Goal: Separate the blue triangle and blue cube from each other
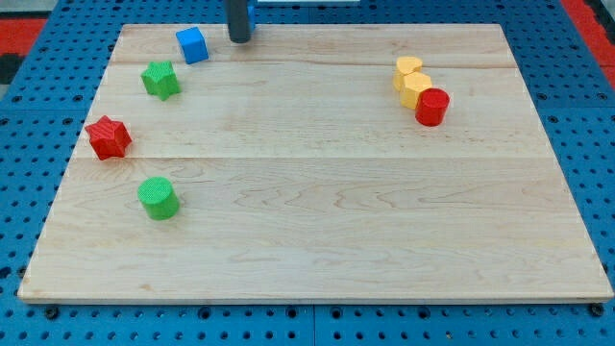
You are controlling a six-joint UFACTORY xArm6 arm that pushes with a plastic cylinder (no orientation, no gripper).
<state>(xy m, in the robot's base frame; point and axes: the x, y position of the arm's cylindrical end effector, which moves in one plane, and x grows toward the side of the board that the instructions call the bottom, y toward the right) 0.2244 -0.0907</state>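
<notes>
Basically mid-separation: blue cube (pixel 192 44) upper left of frame, rod tool tip (pixel 239 39) just right of it, apart. Tool has no jaws, pinches nothing. Blue triangle partly visible, partly hidden behind the rod. Next probably move rod right, away from cube.

I can read no text, label, brand, number or sign anywhere in my view: the pale wooden board (pixel 317 192) shows only bare grain, the small coloured blocks on it carry no markings, and the blue perforated surface (pixel 38 48) around it is unmarked.
</notes>
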